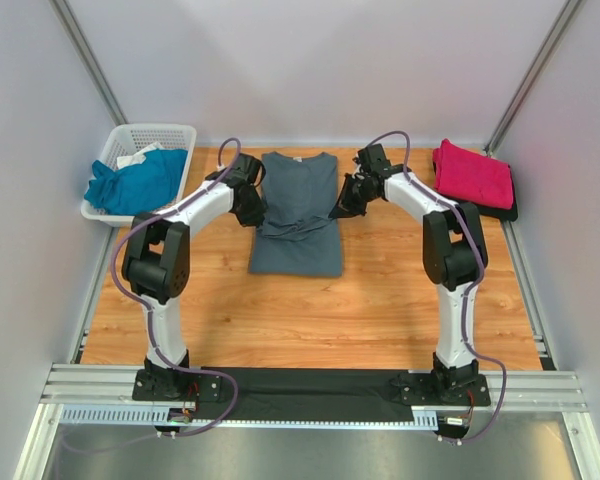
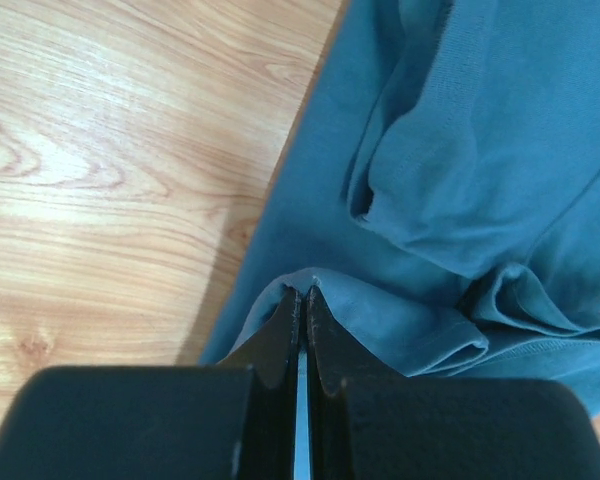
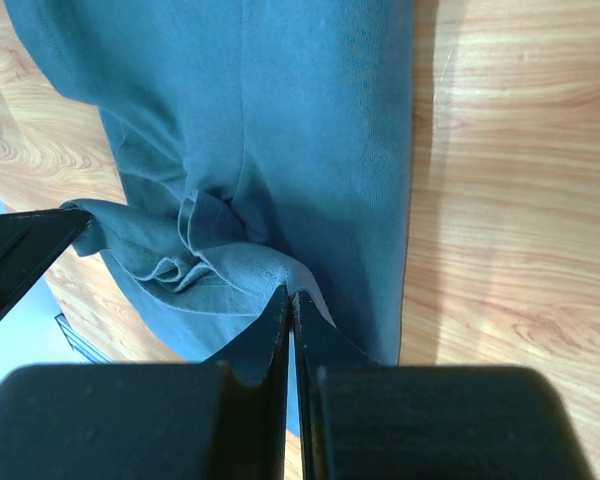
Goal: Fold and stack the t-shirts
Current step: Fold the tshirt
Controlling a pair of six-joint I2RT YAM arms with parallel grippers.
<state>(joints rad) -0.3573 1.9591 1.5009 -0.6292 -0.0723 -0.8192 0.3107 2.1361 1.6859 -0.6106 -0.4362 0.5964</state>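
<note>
Here, the white lattice basket at the far left of the tabletop holds a crumpled teal-blue t-shirt that spills over its near rim, with something white tucked behind it. The slate-grey t-shirt lies flat in the far middle, collar away from the arms, its sleeves bunched inward. The left end effector is clenched on the shirt's left side, and the right end effector is pinched on its right side. At the far right a folded magenta-pink t-shirt rests on a dark folded garment.
</note>
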